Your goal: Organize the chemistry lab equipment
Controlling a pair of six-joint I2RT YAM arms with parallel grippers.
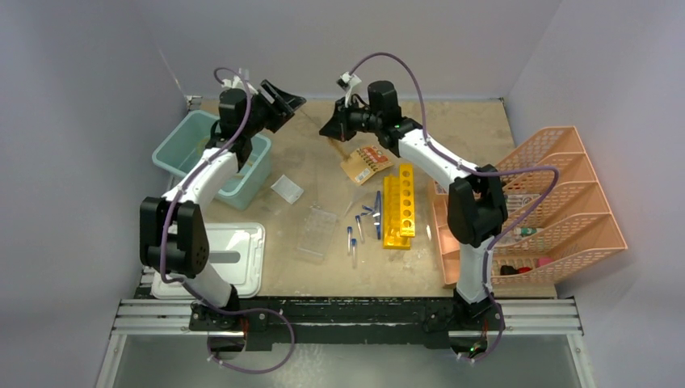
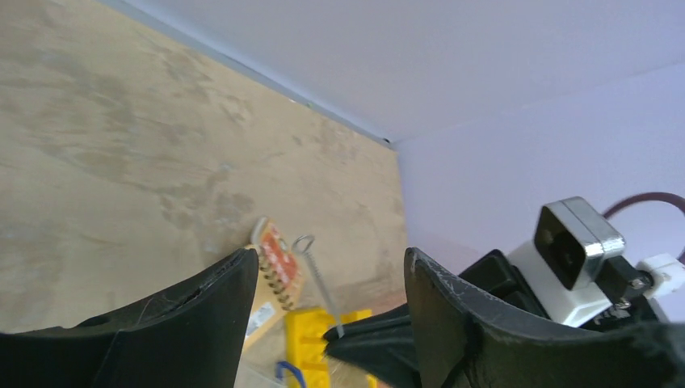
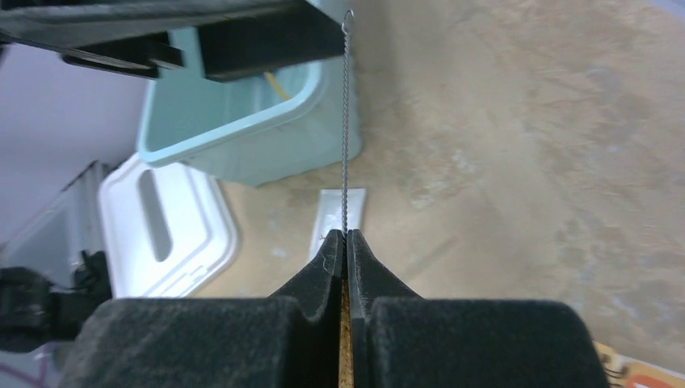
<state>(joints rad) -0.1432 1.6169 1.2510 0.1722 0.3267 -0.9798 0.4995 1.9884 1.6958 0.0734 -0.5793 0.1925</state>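
Right tool (image 3: 345, 240): pressed together, clamped on thin brush (image 3: 346, 121) by its wire stem.
Left tool (image 2: 331, 259): jaws apart, holding nothing.

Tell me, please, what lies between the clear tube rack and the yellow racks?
Several loose blue-capped tubes lie between the clear tube rack and the yellow racks, seen in the top view.

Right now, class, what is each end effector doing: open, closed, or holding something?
Left end effector: open, gripping nothing.
Right end effector: closed on the thin brush.
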